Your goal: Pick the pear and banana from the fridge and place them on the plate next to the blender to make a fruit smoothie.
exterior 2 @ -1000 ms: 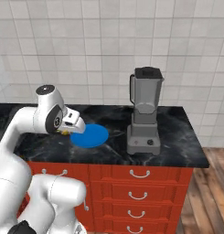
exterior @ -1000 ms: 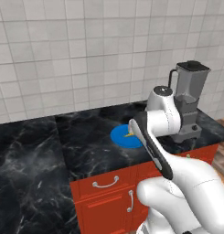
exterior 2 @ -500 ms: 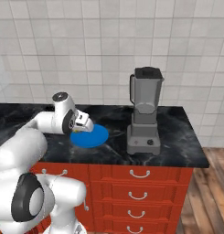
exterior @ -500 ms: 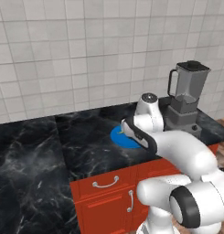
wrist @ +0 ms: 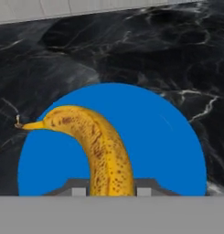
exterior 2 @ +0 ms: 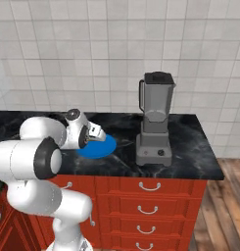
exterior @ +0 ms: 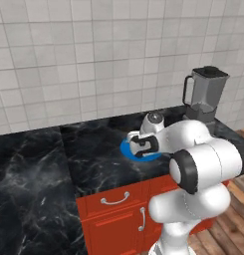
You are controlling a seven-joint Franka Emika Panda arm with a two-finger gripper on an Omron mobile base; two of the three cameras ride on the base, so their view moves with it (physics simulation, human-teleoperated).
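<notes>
The blue plate (wrist: pixel 168 137) lies flat on the black marble table (wrist: pixel 131 50), just left of the blender (exterior 2: pixel 154 122) as the right base view shows it. Over the plate hangs the banana (wrist: pixel 102 146), yellow-orange with brown speckles, curving to a dark-tipped stem beyond the plate's rim. The pincer (wrist: pixel 104 191) is closed on the banana's lower end, its tips flanking the fruit.
</notes>
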